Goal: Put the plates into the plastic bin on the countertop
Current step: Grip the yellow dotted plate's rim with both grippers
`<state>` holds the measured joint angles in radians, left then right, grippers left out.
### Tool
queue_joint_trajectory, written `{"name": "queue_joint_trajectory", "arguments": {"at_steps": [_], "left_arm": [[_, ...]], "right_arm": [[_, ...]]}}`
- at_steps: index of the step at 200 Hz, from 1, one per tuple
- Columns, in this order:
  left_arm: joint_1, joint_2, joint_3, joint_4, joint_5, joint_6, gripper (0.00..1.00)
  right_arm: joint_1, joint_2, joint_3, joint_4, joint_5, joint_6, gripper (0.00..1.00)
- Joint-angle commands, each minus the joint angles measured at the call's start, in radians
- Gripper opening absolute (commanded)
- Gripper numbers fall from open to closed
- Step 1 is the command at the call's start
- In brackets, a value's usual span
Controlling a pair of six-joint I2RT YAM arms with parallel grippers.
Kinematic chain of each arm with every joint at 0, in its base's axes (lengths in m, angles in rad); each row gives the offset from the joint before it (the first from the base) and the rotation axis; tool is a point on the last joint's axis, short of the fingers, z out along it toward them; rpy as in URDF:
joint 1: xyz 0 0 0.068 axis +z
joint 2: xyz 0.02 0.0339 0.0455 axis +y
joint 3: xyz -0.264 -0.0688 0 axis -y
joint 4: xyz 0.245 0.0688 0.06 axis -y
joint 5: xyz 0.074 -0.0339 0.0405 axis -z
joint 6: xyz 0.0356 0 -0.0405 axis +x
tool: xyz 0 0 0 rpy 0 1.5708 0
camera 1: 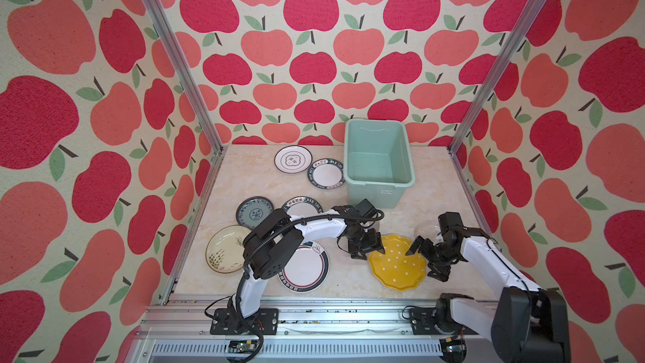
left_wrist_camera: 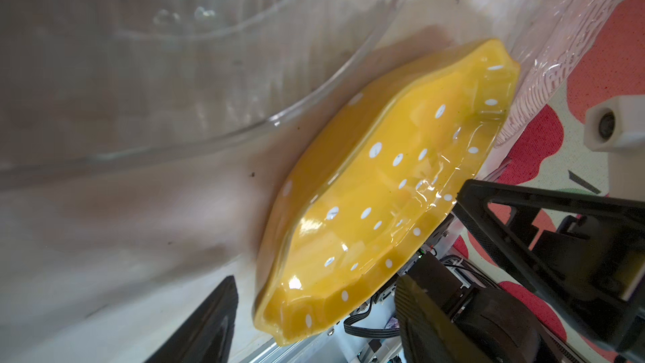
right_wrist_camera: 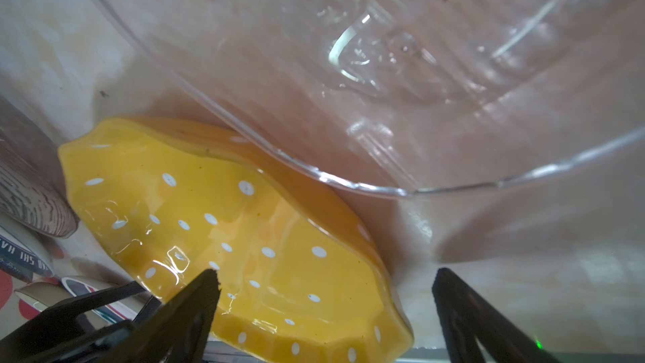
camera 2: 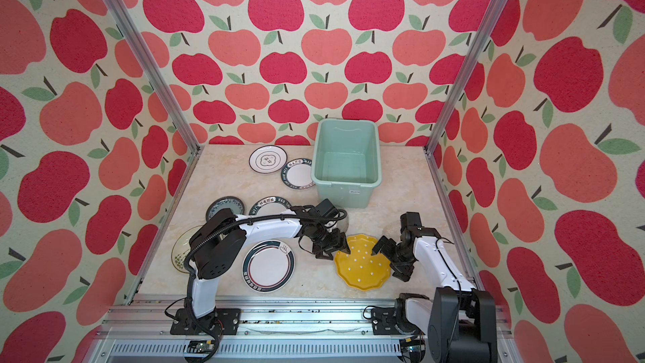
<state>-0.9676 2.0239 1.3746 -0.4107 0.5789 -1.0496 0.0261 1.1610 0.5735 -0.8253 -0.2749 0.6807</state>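
Note:
A yellow scalloped dotted plate lies on the countertop near the front. My left gripper is open, its jaws astride the plate's left rim with gaps on both sides. At the opposite rim my right gripper stands wide open, one finger over the plate and one outside it. The mint-green plastic bin stands empty at the back. A clear glass plate lies by the right arm, and another clear glass plate sits under the left wrist.
More plates lie on the left half: a white one and a lettered-rim one beside the bin. A blue-patterned one, a cream one and a dark-rimmed white one lie nearer. A second lettered one is partly under the left arm.

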Motion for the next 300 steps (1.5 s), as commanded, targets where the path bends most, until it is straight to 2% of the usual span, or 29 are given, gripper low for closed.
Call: {"name": "queue_joint_trajectory", "arguments": {"at_steps": [1,41,67,102,146,208,260,300], "left_arm": [[0.004,0.021,0.023,0.020,0.034,-0.015,0.66],[0.007,0.030,0.012,0.036,0.049,-0.027,0.53],[0.007,0.029,0.015,0.040,0.053,-0.027,0.40],[0.006,0.016,0.013,0.028,0.039,-0.021,0.31],[0.007,0.016,-0.016,0.066,0.054,-0.043,0.32],[0.017,-0.038,-0.131,0.212,0.066,-0.099,0.32],[0.010,-0.110,-0.231,0.346,0.061,-0.129,0.29],[0.007,-0.192,-0.290,0.437,0.037,-0.118,0.29]], "right_arm": [[0.010,0.017,-0.004,0.039,-0.047,-0.024,0.99],[0.016,0.004,-0.013,0.074,-0.090,-0.034,0.99],[0.020,-0.021,-0.013,0.069,-0.090,-0.035,0.98],[0.024,-0.016,-0.012,0.060,-0.086,-0.044,0.90],[0.057,0.024,-0.001,0.065,-0.092,-0.065,0.83],[0.088,0.089,0.004,0.076,-0.104,-0.079,0.55],[0.113,0.080,-0.006,0.082,-0.112,-0.088,0.50],[0.118,0.066,-0.023,0.142,-0.203,-0.105,0.48]]}}
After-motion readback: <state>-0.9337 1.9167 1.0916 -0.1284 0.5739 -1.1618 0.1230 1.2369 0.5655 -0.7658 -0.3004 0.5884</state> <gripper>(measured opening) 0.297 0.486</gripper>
